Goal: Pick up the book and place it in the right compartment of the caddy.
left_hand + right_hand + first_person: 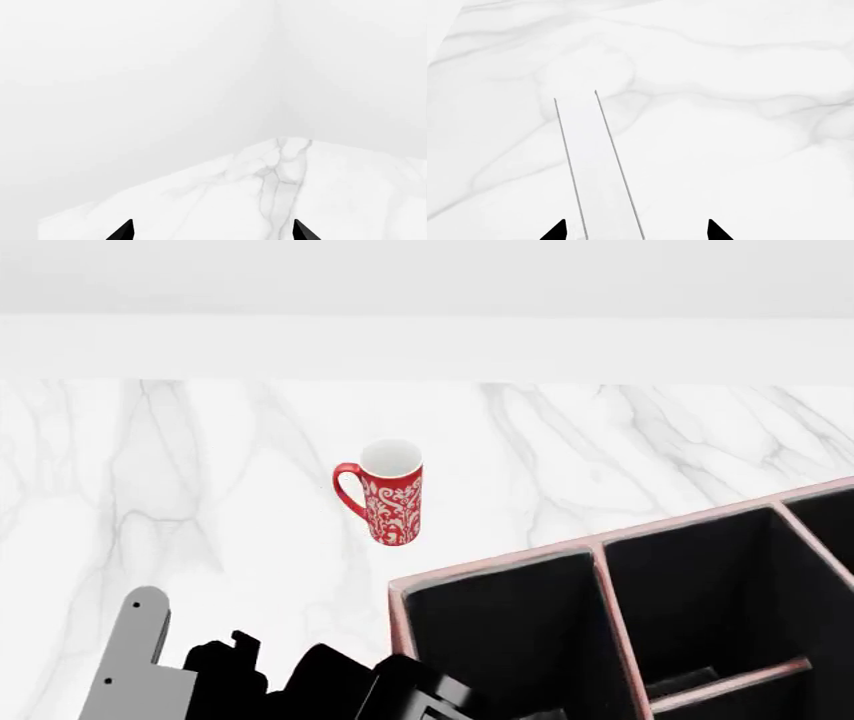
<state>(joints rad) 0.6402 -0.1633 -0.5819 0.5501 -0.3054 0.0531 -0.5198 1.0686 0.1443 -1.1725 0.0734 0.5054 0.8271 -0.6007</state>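
Observation:
In the right wrist view the book [597, 165] shows as a long white strip of page edges with a thin dark line down each side, lying on the marble. It runs in between the tips of my right gripper [635, 231], closer to one fingertip [557, 231]; the jaws stand wide apart and clear of it. The head view does not show the book. The black caddy [597, 552] with pale pinkish rims and black-lined compartments fills the head view's lower right. My left gripper [213, 231] is open over bare marble near the table's corner.
A red-and-white patterned mug [388, 492] stands upright on the marble table [174, 490], left of and beyond the caddy. My left arm [307, 685] sits at the head view's bottom left, just beside the caddy's near corner. White walls rise behind the table.

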